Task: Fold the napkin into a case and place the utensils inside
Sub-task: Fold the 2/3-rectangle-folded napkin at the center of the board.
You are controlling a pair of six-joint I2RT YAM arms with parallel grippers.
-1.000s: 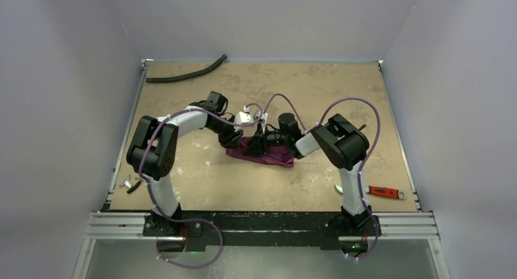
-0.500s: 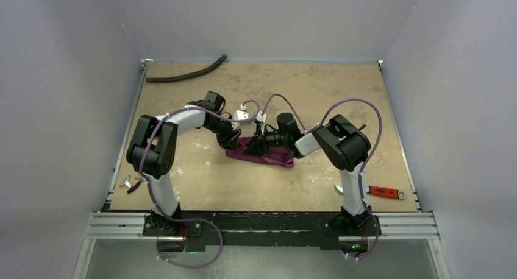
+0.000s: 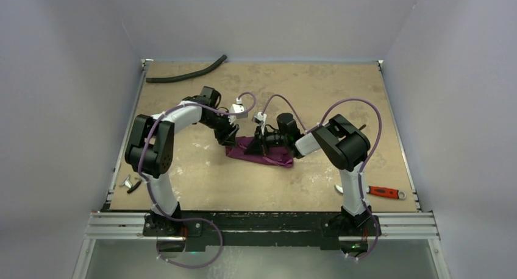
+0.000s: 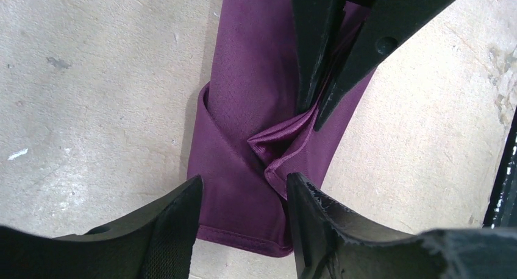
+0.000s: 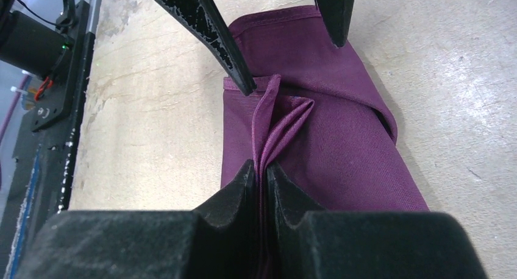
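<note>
The right gripper [image 5: 261, 169] pinches a fold of the napkin [image 5: 341, 139], the left gripper [image 4: 244, 183] hangs open and empty over it, and the hose [image 3: 186, 75], red tool [image 3: 385, 192] and 2 utensils [image 3: 131, 184] lie far off.

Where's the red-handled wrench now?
In the top view, the red-handled wrench lies at the near right corner of the table, just right of the right arm's base, far from the napkin.

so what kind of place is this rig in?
Looks like a robot lab test cell: plain tan table boxed in by blank grey panels, two arms mounted along a metal rail, a red-handled tool and black hose lying about.
</note>
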